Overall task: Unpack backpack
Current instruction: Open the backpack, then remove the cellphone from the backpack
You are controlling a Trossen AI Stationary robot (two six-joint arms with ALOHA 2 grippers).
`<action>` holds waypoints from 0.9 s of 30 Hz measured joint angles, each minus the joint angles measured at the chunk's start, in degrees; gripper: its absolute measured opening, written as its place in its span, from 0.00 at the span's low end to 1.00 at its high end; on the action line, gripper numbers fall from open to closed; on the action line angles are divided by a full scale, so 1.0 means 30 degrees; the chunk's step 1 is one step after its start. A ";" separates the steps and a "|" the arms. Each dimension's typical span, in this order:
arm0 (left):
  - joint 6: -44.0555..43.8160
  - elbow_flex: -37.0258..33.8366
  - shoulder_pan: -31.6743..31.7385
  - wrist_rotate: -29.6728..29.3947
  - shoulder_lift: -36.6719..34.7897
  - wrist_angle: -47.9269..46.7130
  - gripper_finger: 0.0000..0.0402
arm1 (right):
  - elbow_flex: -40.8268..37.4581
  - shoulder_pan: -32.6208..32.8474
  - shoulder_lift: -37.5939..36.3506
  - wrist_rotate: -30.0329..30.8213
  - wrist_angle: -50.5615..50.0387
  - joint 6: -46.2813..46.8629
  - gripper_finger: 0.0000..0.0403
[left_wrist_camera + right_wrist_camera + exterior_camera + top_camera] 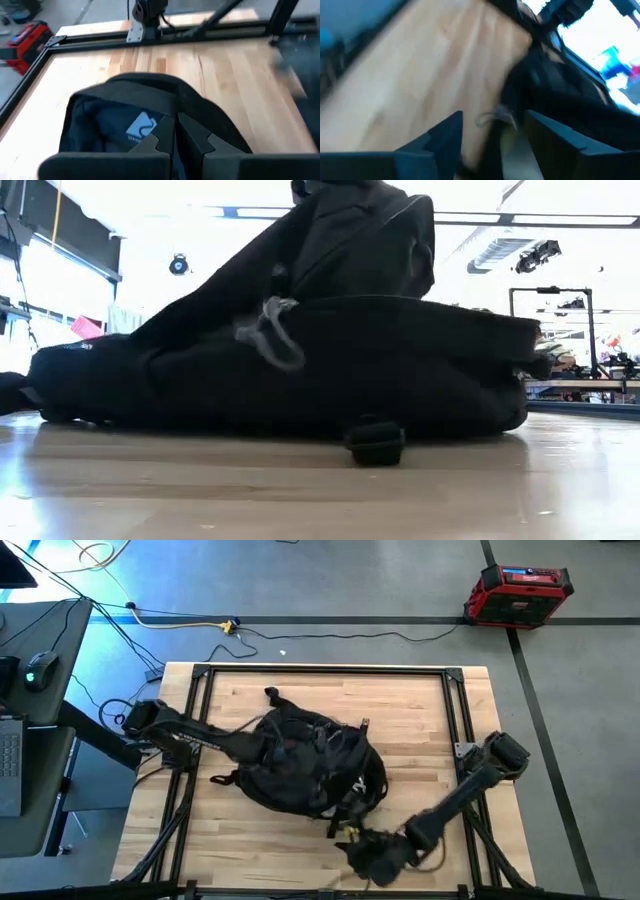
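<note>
While the backpack (305, 765) lies open at the middle of the surface (420, 710), we judge the step in hand to be handling an item at the bag's mouth, with nothing unpacked yet. Nearest us, at about five o'clock from the bag, the right end effector (492, 132) sits low at the surface's front edge with its fingers apart and a pale, yellow-ended item between them; in its wrist view a pale zipper pull (495, 119) hangs just ahead of the gap, against the bag's dark edge. To do this well, we would keep the item squarely between the fingers, close on the item itself rather than on the fabric, and then move along the line of the bag's opening, not against its edge, so the item passes freely instead of dragging the whole pack.

Farther in, over the middle of the bag, the left end effector (175, 137) has its fingers together, pinching a fold of the bag's black fabric. We think it should hold that grip and keep the flap lifted and the bag open for the right arm.

The bag lies flat on its side. Seen from above, its long axis runs from about ten o'clock to four o'clock, the top loop (270, 694) pointing toward ten and the end with the white logo (358, 783) toward four. From table height it rises to a tall peak where the flap is lifted, with a grey cord pull (268, 330) on the near face.
</note>
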 joint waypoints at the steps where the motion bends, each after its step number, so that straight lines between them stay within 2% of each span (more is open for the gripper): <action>1: -0.0159 -0.0169 -0.0466 -0.0811 -0.0004 -0.0189 0.00 | 0.0450 0.0305 -0.0001 0.0748 -0.2130 0.1403 0.54; 3: -0.0459 -0.0544 -0.1440 -0.2547 -0.0018 -0.0427 0.00 | 0.0921 0.0741 -0.0001 0.2424 -0.6063 0.4565 0.54; 5: -0.0525 -0.0894 -0.2369 -0.4133 -0.0040 -0.0392 0.00 | 0.0858 0.0842 -0.0001 0.3812 -0.8086 0.7266 0.53; 7: -0.0671 -0.1145 -0.3193 -0.5917 -0.0047 -0.0363 0.00 | 0.0270 0.0621 -0.0008 0.4302 -0.8433 0.9021 0.50; 9: -0.0804 -0.1172 -0.3865 -0.7658 -0.0047 -0.0483 0.00 | -0.0726 0.0116 0.0014 0.3980 -0.7377 0.9515 0.48; 12: -0.0694 -0.1187 -0.4418 -0.8894 -0.0210 -0.0504 0.00 | -0.2756 -0.0820 0.0014 0.3153 -0.3561 0.8528 0.47; 17: -0.0699 -0.1187 -0.4813 -0.9471 -0.0811 -0.0563 0.00 | -0.4655 -0.2342 0.0021 -0.1697 0.1861 0.5190 0.49; 21: -0.0703 -0.1187 -0.4942 -1.0001 -0.1004 -0.0953 0.00 | -0.4405 -0.3063 0.0021 -0.4215 0.2483 0.4117 0.51; 27: -0.1038 -0.1187 -0.5014 -1.0285 -0.1038 -0.1779 0.00 | -0.2796 -0.3538 -0.0167 -0.4380 0.0967 0.0540 0.51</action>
